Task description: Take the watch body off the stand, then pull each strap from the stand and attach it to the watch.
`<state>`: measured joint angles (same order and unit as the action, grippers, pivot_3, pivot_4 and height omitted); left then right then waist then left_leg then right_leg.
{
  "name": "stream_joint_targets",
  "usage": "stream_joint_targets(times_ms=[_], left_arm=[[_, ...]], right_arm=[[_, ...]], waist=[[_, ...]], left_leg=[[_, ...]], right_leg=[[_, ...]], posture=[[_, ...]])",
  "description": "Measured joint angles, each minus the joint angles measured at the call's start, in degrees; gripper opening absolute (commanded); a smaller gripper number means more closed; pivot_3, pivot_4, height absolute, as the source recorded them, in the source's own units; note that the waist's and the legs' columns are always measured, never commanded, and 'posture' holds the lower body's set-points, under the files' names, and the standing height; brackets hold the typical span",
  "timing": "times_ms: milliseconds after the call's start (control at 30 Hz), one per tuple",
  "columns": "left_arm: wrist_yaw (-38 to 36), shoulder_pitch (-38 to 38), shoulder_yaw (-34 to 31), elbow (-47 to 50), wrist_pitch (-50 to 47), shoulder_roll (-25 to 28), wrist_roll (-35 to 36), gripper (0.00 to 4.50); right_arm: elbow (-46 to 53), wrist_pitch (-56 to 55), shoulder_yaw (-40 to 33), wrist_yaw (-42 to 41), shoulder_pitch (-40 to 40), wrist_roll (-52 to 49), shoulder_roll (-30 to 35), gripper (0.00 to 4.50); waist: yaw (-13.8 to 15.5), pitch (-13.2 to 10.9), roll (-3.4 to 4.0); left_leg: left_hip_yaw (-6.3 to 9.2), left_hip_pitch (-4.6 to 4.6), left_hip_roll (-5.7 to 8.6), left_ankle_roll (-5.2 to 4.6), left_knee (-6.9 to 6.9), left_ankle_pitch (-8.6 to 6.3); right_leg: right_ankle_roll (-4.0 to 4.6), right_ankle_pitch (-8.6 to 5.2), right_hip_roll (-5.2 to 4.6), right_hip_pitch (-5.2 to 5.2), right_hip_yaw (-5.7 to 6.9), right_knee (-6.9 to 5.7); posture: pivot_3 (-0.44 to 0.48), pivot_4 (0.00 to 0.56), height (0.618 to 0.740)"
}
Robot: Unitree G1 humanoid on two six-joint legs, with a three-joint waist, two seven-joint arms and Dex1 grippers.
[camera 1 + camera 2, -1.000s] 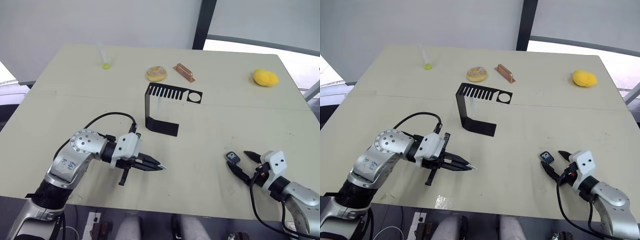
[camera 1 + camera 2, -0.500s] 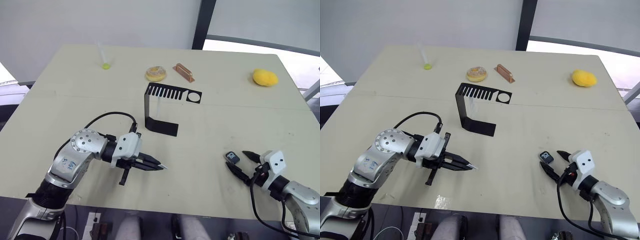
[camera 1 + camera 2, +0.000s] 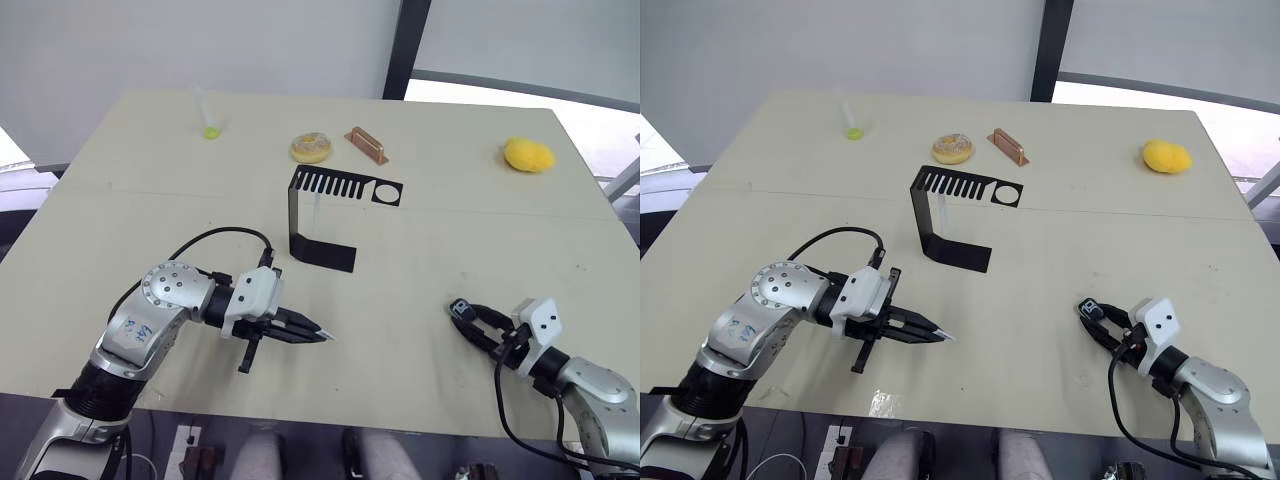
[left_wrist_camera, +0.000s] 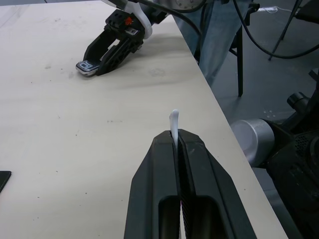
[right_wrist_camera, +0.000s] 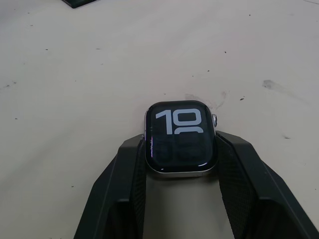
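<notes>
The watch body [image 5: 180, 137], a small black case with light digits on its screen, lies flat on the table near the front right edge. My right gripper [image 5: 180, 152] is shut on it, one black finger against each side; the head views show them together [image 3: 464, 311]. My left gripper [image 3: 312, 331] hovers low over the front left of the table, shut on a thin white strap [image 4: 174, 121] whose tip pokes out past the fingertips. The black stand [image 3: 322, 215] is at mid-table, and a faint pale strip [image 3: 943, 213], seemingly the other strap, hangs under its slotted top plate.
A donut [image 3: 312, 147] and a copper-coloured bar [image 3: 367, 145] lie behind the stand. There is a yellow lump [image 3: 529, 154] at the far right and a clear tube with a yellow-green end [image 3: 208, 115] at the far left. Both grippers are close to the table's front edge.
The right gripper's fingers, open beside the watch body before, have closed around it. The left gripper and its strap have stayed put.
</notes>
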<state>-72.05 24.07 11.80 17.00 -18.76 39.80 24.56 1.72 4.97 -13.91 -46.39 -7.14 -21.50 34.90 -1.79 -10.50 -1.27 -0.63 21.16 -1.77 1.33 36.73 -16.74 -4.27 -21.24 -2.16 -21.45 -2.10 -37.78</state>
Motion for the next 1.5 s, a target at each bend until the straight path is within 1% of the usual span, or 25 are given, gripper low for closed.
stream_joint_targets(times_ms=[167, 267, 300, 400, 467, 533, 633, 667, 767, 833, 967, 1100, 1367, 1500], left_arm=[[0.17, 0.01, -0.03, 0.00, 0.14, 0.00, -0.13, 0.00], [0.48, 0.09, -0.72, -0.01, 0.32, 0.01, -0.12, 0.00], [0.69, 0.14, -1.28, -0.04, 0.57, 0.01, -0.05, 0.00], [0.76, 0.76, -5.17, -1.98, 2.47, 1.55, 0.04, 0.00], [0.45, 1.24, -7.51, -3.24, 4.69, 2.80, -0.03, 0.00], [0.06, 1.71, -8.96, -4.20, 6.72, 3.59, -0.23, 0.00], [0.43, 1.45, -9.78, -4.46, 6.94, 4.93, -0.47, 0.00], [0.78, 1.29, -9.92, -4.37, 7.14, 5.20, -0.60, 0.00], [1.31, 1.14, -10.22, -3.63, 8.43, 5.36, -1.40, 0.00], [1.29, 1.25, -10.16, -3.14, 9.62, 5.37, -2.13, 0.00], [1.12, 3.56, -8.04, -3.13, 11.86, 4.96, -4.21, 0.00], [1.47, 7.01, -4.86, -3.24, 11.39, 3.71, -6.40, 0.00], [-0.17, 9.43, 0.39, -2.13, 11.45, 2.90, -8.69, 0.00], [-0.18, 11.25, 1.44, -2.68, 12.14, 2.10, -10.58, 0.00]], right_arm=[[0.22, 0.89, 0.05, -0.12, 0.69, -0.54, -0.01, 1.49], [4.07, 4.62, 0.06, -1.12, 0.59, -3.83, 0.17, 1.49], [6.40, 7.51, 0.02, -1.34, 0.56, -5.94, 0.76, 1.49], [16.61, 22.03, -0.21, -0.51, 2.58, -18.24, 4.30, 1.49], [21.43, 31.84, -0.10, 2.12, 6.00, -27.85, 5.70, 1.49], [23.96, 39.99, 0.25, 4.88, 8.63, -35.94, 6.85, 1.49], [24.54, 49.99, 2.53, 11.01, 11.36, -47.87, 7.26, 1.49], [23.84, 52.80, 3.64, 15.37, 12.61, -53.98, 6.46, 1.49], [21.24, 55.38, 7.13, 25.45, 15.55, -67.90, 3.72, 1.49], [19.48, 56.08, 8.98, 29.11, 17.22, -73.23, 3.28, 1.49], [15.33, 58.95, 11.87, 30.20, 19.68, -73.69, 3.92, 1.49], [12.75, 60.32, 13.78, 30.19, 22.14, -71.83, 3.59, 1.49], [11.63, 60.38, 13.95, 31.11, 23.75, -71.72, 0.75, 1.49], [11.62, 60.46, 14.01, 31.94, 23.94, -71.72, 0.09, 1.49]], waist=[[0.08, -0.01, 0.01], [0.12, -0.03, 0.05], [0.11, -0.04, 0.06], [-0.14, -0.07, 0.12], [-0.19, -0.08, 0.12], [0.11, -0.08, 0.12], [0.33, -0.09, 0.10], [0.31, -0.09, 0.09], [0.15, -0.09, 0.09], [0.15, -0.09, 0.09], [0.19, -0.09, 0.09], [0.20, -0.09, 0.09], [0.13, -0.09, 0.09], [0.15, -0.09, 0.09]], left_leg=[[0.01, 0.04, 0.00, -0.02, 0.09, -0.02], [0.02, 0.07, -0.02, -0.04, 0.13, -0.03], [0.02, 0.07, -0.02, -0.05, 0.16, -0.04], [0.03, 0.06, -0.08, -0.04, 0.21, -0.04], [0.07, 0.07, -0.11, -0.03, 0.20, -0.05], [0.10, 0.10, -0.08, -0.05, 0.21, -0.07], [0.18, 0.24, -0.03, -0.14, 0.26, -0.13], [0.20, 0.27, -0.01, -0.17, 0.28, -0.15], [0.18, 0.31, 0.01, -0.21, 0.34, -0.17], [0.18, 0.31, 0.00, -0.21, 0.34, -0.17], [0.17, 0.33, 0.01, -0.23, 0.32, -0.17], [0.17, 0.38, 0.01, -0.23, 0.35, -0.18], [0.16, 0.39, -0.03, -0.23, 0.32, -0.18], [0.16, 0.39, -0.03, -0.24, 0.32, -0.18]], right_leg=[[0.00, 0.00, 0.00, -0.01, 0.01, -0.03], [0.00, 0.00, -0.01, -0.02, 0.01, -0.06], [0.00, 0.00, -0.01, -0.02, 0.01, -0.07], [0.00, 0.00, 0.04, -0.02, 0.02, -0.10], [0.00, 0.00, 0.04, -0.01, 0.04, -0.10], [0.00, 0.00, -0.01, -0.01, 0.08, -0.05], [-0.02, 0.01, -0.11, -0.02, 0.16, 0.03], [-0.04, 0.01, -0.15, -0.03, 0.18, 0.04], [-0.07, 0.02, -0.16, -0.03, 0.17, 0.08], [-0.07, 0.02, -0.15, -0.04, 0.17, 0.08], [-0.07, 0.02, -0.14, -0.05, 0.17, 0.11], [-0.08, 0.02, -0.14, -0.10, 0.17, 0.10], [-0.08, 0.02, -0.10, -0.13, 0.15, 0.09], [-0.08, 0.02, -0.10, -0.13, 0.15, 0.09]], posture=[[0.000, 0.150, 0.740], [0.000, 0.150, 0.740], [0.000, 0.150, 0.740], [0.000, 0.150, 0.740], [0.000, 0.150, 0.740], [0.000, 0.150, 0.740], [0.000, 0.150, 0.740], [0.000, 0.150, 0.740], [0.000, 0.150, 0.740], [0.000, 0.150, 0.740], [0.000, 0.150, 0.740], [0.000, 0.150, 0.740], [0.000, 0.150, 0.740], [0.000, 0.150, 0.740]])
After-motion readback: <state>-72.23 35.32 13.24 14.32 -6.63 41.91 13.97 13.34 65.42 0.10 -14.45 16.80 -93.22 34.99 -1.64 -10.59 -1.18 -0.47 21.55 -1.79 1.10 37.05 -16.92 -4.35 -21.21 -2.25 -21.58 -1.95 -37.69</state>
